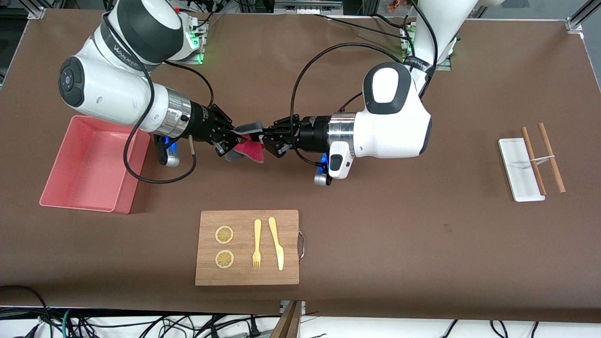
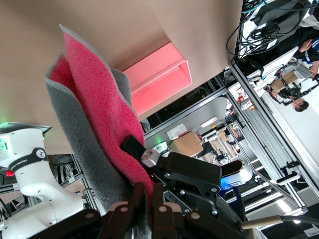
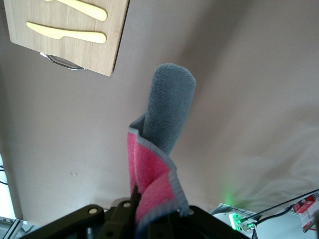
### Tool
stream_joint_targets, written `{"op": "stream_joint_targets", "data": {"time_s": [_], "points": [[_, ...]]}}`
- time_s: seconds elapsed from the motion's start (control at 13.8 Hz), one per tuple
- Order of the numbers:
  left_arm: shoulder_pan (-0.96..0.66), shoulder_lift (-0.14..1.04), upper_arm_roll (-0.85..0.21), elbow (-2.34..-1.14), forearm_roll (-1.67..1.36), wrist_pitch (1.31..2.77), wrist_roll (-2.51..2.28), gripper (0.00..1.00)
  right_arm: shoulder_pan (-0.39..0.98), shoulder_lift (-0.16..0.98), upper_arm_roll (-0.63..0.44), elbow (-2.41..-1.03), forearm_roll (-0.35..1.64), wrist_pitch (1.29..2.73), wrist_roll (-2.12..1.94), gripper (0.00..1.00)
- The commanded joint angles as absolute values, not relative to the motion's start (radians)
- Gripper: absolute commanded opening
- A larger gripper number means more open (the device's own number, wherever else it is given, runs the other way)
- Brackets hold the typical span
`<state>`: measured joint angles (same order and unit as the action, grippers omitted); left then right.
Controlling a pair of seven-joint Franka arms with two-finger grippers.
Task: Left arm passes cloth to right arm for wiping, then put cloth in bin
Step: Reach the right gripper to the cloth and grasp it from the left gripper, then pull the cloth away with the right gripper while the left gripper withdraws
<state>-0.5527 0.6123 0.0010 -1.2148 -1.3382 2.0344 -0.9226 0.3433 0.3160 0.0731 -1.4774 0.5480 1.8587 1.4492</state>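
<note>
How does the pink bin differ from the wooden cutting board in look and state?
The bin is a salmon-pink tub with sloping walls; the cutting board is flat, light wood. The bin holds nothing; the board carries two lemon slices, a fork and a knife. Both are rectangular and similar in size.

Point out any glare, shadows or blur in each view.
Front view: even light, soft arm shadows on the table. Left wrist view: cloth sharp, bright washed-out background past the bin. Right wrist view: cloth sharp, faint shadows on the table.
</note>
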Motion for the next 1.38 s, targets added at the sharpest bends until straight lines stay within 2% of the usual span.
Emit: {"op": "stream_joint_targets", "data": {"time_s": [0.0,0.14,0.22,0.29,0.36,0.65,0.8,1.09,1.3], "points": [[-0.551,0.606,0.002,-1.198,-1.315,2.029,-0.942,0.15,0.342,0.325,0.067,-1.460,0.571,1.855,1.418,0.00],[-0.551,0.606,0.003,-1.200,-1.316,2.029,-0.943,0.21,0.341,0.325,0.064,-1.460,0.566,1.842,1.388,0.00],[-0.548,0.606,0.002,-1.201,-1.316,2.028,-0.942,0.41,0.341,0.325,0.063,-1.460,0.557,1.839,1.356,0.00],[-0.534,0.604,0.002,-1.206,-1.316,2.023,-0.940,0.77,0.342,0.327,0.064,-1.463,0.554,1.833,1.330,0.00],[-0.523,0.604,0.003,-1.207,-1.309,1.998,-0.931,1.00,0.342,0.337,0.064,-1.465,0.554,1.826,1.313,0.00],[-0.433,0.601,0.003,-1.203,-1.174,1.817,-0.890,1.00,0.342,0.356,0.063,-1.466,0.552,1.818,1.292,0.00],[-0.385,0.557,-0.002,-1.209,-1.012,1.743,-0.871,1.00,0.344,0.376,0.064,-1.470,0.537,1.801,1.264,0.00],[-0.240,0.512,-0.002,-1.213,-0.737,1.458,-0.736,1.00,0.354,0.442,0.069,-1.471,0.514,1.798,1.223,0.00],[-0.165,0.485,0.000,-1.244,-0.548,1.408,-0.532,1.00,0.374,0.495,0.072,-1.473,0.515,1.796,1.160,0.00]]}}
